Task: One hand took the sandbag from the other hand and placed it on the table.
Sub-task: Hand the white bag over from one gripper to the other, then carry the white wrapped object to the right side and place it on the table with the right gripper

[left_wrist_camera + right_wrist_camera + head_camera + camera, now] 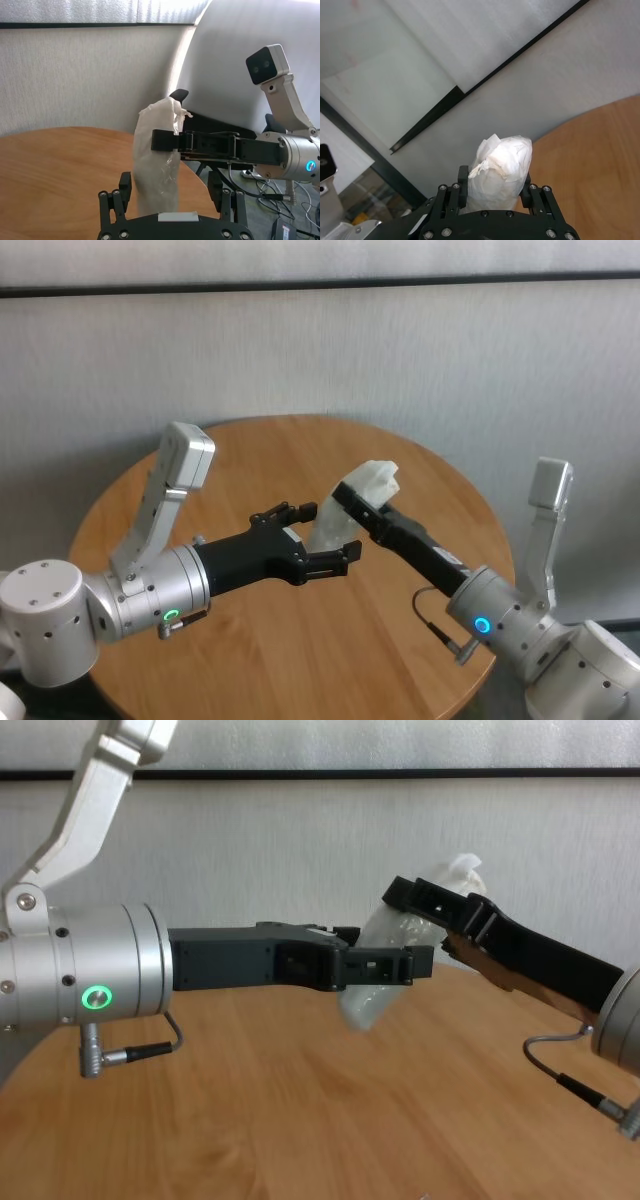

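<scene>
1. Sandbag [352,502], centre frame, hangs in mid-air above the table [240,660]; it looks soft and saggy, so you'd best pinch its middle.
2. Your right gripper [345,500] is clamped across its upper part.
3. Your left gripper [325,537] has fingers spread around its lower end, not squeezing.
</scene>
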Available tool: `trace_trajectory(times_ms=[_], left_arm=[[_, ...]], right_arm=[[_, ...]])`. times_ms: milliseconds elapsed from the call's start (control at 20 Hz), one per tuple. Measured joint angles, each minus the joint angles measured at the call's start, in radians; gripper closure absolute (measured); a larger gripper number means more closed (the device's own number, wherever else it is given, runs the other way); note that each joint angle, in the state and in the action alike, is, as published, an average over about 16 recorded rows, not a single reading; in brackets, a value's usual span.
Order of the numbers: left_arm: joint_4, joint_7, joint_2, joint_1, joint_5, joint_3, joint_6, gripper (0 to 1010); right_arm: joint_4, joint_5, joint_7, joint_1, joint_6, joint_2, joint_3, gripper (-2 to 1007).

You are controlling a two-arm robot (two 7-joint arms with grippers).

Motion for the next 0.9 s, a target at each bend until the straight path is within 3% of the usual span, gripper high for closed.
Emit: trace_trajectory(times_ms=[200,350,600,900], left_arm=[[0.004,0.024,0.005,-0.003,-0.003,0.003,-0.004,24],[0.007,0.072,0.006,-0.003,0.0,-0.001,-0.002,10],[0.008,0.207,-0.005,0.008,0.025,-0.028,0.015,8],[0.001,0.405,-0.031,0.032,0.075,-0.079,0.058,8]], right_arm=[[-0.001,-0.018,-0.02,-0.006,-0.008,-0.002,0.014,431],[-0.002,-0.036,-0.035,-0.01,-0.015,0.002,0.026,431],[-0.006,-0.085,-0.064,-0.017,-0.028,0.023,0.045,431],[-0.01,-0.157,-0.091,-0.022,-0.03,0.067,0.059,431]])
